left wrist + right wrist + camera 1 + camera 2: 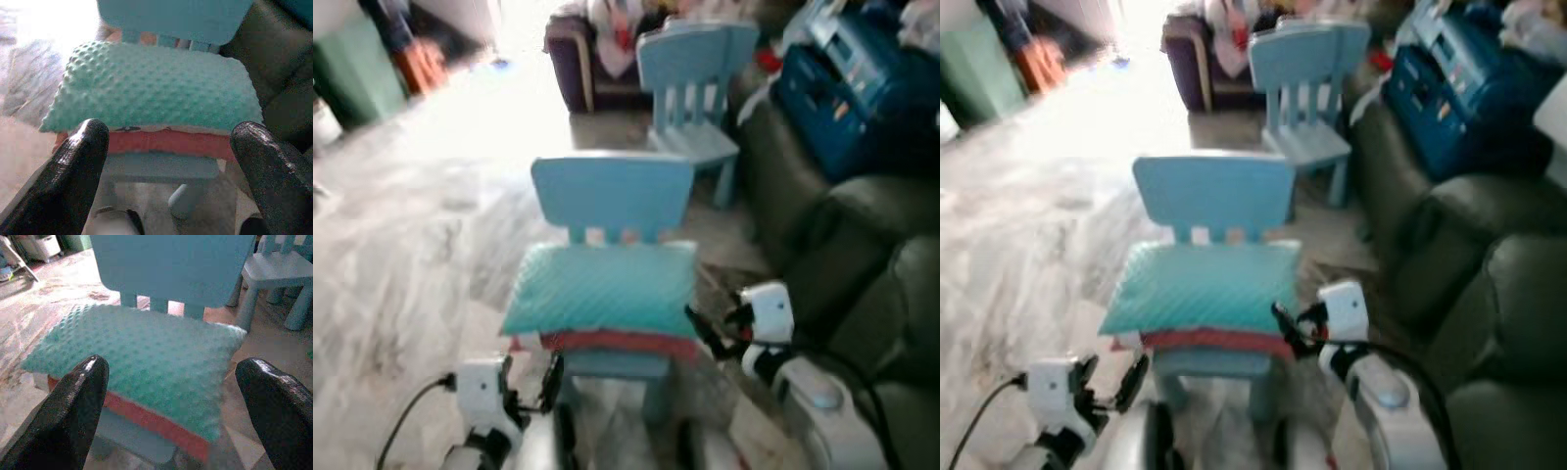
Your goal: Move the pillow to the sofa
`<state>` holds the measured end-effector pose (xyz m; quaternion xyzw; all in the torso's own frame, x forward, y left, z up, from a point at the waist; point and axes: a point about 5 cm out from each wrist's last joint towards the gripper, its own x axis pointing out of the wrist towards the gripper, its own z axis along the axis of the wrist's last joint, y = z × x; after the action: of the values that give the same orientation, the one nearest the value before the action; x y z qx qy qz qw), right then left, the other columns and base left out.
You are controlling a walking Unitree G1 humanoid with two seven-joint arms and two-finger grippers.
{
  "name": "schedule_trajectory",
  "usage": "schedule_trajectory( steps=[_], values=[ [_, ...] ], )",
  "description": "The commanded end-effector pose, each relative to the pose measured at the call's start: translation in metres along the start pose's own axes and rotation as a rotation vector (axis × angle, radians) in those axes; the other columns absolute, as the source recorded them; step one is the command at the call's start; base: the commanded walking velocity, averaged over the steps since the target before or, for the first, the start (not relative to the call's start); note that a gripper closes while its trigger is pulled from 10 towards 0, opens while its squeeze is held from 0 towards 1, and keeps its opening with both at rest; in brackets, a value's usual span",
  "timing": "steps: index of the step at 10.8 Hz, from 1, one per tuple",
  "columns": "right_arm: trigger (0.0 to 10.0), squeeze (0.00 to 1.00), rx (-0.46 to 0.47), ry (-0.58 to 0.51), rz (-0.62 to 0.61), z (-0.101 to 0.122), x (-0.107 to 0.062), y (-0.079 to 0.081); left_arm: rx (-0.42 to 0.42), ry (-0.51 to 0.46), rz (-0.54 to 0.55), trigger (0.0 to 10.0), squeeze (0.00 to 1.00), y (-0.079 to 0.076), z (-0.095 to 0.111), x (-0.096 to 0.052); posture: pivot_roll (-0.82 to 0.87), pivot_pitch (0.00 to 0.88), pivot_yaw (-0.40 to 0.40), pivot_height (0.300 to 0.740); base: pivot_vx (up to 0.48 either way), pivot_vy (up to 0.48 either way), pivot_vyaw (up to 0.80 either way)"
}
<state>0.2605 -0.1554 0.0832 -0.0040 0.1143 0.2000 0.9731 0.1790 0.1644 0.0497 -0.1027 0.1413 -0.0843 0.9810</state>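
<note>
A teal dotted pillow [602, 287] with a red underside lies flat on the seat of a small light-blue chair [612, 194] right in front of me. The dark green sofa [862, 255] runs along the right. My left gripper [548, 382] is low at the chair's front left corner, open, its fingers [78, 166] framing the pillow's [156, 88] front edge without touching it. At the pillow's right front corner my right gripper [705, 333] is open too, with its fingers [83, 396] wide apart before the pillow [142, 362].
A second light-blue chair [690, 93] stands behind the first. A blue bag [847, 83] and other clutter sit on the sofa's far end. A dark armchair [582, 54] is at the back. Marble floor [401, 225] stretches to the left.
</note>
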Motion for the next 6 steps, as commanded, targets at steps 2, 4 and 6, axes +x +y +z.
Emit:
schedule_trajectory(
  steps=[2, 4, 6],
  values=[
    [10.0, 0.0, 0.0, 0.0, -0.001, -0.0005, -0.0006, -0.0009, 0.027, -0.014, 0.013, 10.0, 0.0, 0.0031, 0.0057, 0.0003, -0.14, 0.125, 0.016, 0.6, 0.0, 0.0, 0.0],
    [10.0, 0.0, -0.001, -0.001, 0.005, -0.0008, 0.0003, -0.0002, 0.029, -0.012, 0.014, 10.0, 0.0, 0.0032, 0.0051, 0.0001, -0.14, 0.123, 0.016, 0.57, 0.0, 0.0, 0.0],
    [10.0, 0.0, -0.004, 0.0, 0.01, -0.0013, 0.0011, 0.0009, 0.035, -0.01, 0.016, 10.0, 0.0, 0.0042, 0.0053, 0.0, -0.14, 0.122, 0.016, 0.54, 0.0, 0.0, 0.0]
  ],
)
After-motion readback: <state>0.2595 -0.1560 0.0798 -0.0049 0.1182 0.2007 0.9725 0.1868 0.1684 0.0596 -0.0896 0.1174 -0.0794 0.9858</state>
